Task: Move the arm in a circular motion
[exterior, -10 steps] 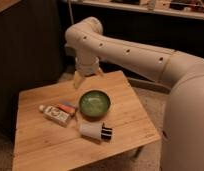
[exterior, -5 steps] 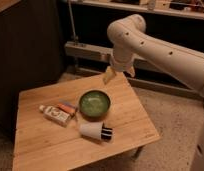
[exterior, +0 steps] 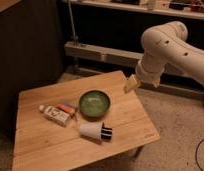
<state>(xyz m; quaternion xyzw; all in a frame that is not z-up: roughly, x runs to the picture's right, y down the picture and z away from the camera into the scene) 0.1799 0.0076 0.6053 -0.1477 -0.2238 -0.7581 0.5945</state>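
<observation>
The arm (exterior: 167, 47) is thick, glossy white, with small dark dots, and reaches in from the upper right. Its yellowish-tan gripper (exterior: 130, 84) hangs at the arm's lower left end, above the right far edge of the wooden table (exterior: 50, 145). The gripper holds nothing that I can see and touches nothing on the table.
On the table sit a green bowl (exterior: 94, 103) in the middle, a white cylinder with a black end (exterior: 94, 131) lying in front of it, and a small bottle with an orange object beside it to the left. Dark shelving and a metal rail (exterior: 95, 52) stand behind.
The arm has swung to the right, from above the table's far left side to its right far edge. The things on the table have not moved.
</observation>
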